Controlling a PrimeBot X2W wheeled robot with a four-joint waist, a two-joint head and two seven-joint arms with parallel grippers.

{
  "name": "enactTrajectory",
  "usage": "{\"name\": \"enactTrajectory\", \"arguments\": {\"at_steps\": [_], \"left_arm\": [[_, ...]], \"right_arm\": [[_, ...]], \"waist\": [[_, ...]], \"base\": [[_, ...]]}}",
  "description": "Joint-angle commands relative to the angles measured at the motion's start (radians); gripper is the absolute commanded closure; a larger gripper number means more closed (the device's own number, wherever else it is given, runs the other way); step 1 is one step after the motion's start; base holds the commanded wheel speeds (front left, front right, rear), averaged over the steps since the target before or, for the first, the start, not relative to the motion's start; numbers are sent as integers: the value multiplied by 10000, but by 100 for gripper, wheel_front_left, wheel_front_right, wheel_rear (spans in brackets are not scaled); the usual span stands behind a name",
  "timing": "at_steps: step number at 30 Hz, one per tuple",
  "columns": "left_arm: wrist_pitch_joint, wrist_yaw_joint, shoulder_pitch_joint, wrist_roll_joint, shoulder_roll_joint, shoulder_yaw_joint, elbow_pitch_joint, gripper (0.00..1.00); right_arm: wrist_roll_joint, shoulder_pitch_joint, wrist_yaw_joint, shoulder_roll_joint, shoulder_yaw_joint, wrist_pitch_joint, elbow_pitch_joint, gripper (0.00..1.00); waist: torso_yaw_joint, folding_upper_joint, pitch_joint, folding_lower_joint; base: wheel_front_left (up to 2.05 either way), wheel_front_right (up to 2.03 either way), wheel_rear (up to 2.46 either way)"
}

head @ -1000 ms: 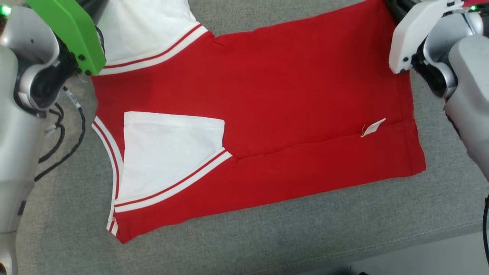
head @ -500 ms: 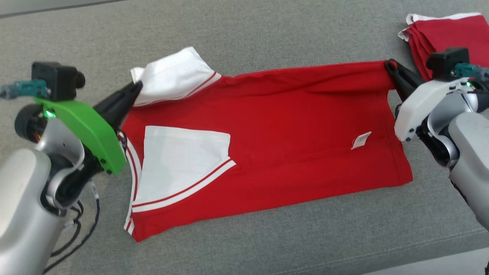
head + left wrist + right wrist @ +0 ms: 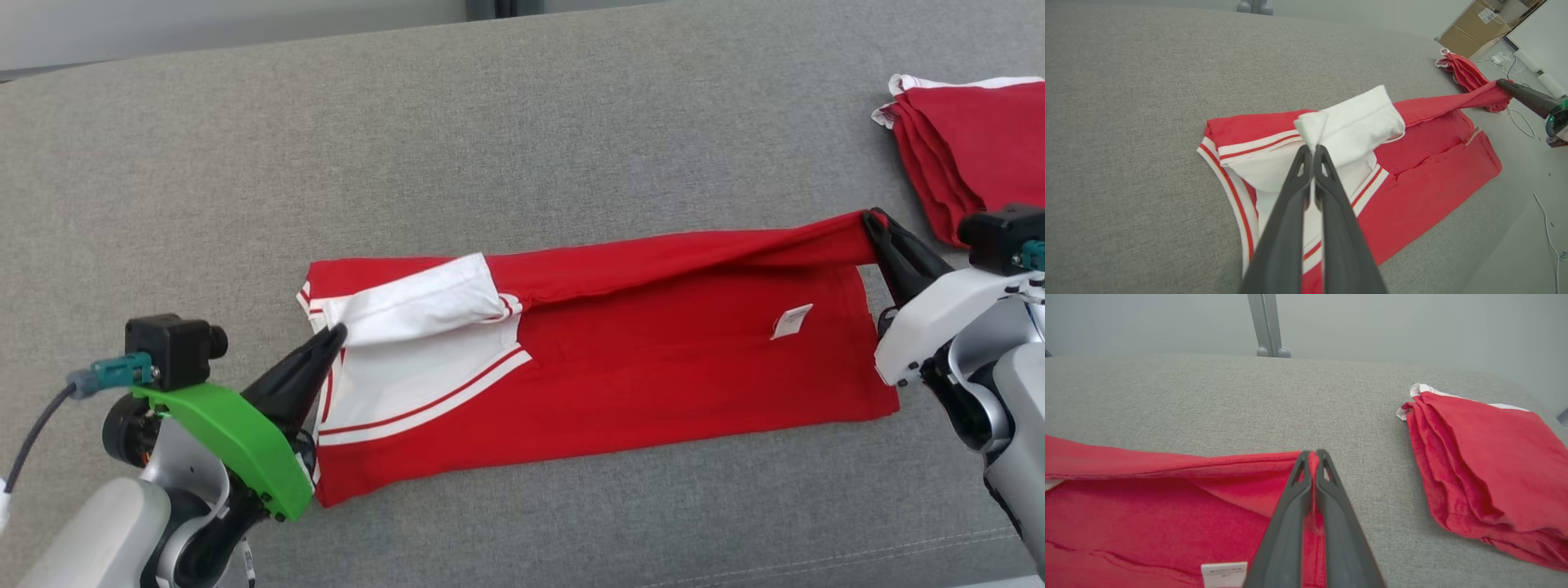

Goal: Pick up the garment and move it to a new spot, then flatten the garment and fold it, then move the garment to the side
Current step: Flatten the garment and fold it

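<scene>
Grey woven upholstery (image 3: 522,122) covered the whole work surface, with a pale wall behind it. On it lay a red shirt (image 3: 653,392) with white, red-striped sleeves, stretched out from left to right, its near half flat on the fabric.

The left gripper (image 3: 336,333) was pinched tight on the tip of a white sleeve (image 3: 424,298) at the shirt's left end. In the left wrist view its dark fingers (image 3: 1286,220) met, with a small peak of white cloth poking out beyond them. The sleeve draped over the shirt's body, above a second white sleeve lying flat beneath it.

The right gripper (image 3: 873,219) was clamped on the far right corner of the shirt. In the right wrist view its fingers (image 3: 1290,522) were pressed together with red cloth caught between them. That corner was raised a little, and the shirt's far edge ran as a lifted fold between the two grippers.

A white label (image 3: 792,321) lay on the shirt near the right gripper. A stack of folded red garments (image 3: 971,147) sat on the upholstery beyond the right gripper, near the shirt but apart from it.
</scene>
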Motion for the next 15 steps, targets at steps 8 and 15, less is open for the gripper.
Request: {"name": "enactTrajectory", "arguments": {"at_steps": [8,15], "left_arm": [[-497,-28,722,-103,-371,-166,449,100],[-854,-85,1063,-166,-540,-215,763,100]], "right_arm": [[-692,1414,-21,597,-1106,500,-1217,100],[-1203,2205,-21,1093,-1728,624,-1705,100]], "waist": [[41,0,26,1],[32,0,-45,1]], "base": [[0,0,0],[0,0,0]]}}
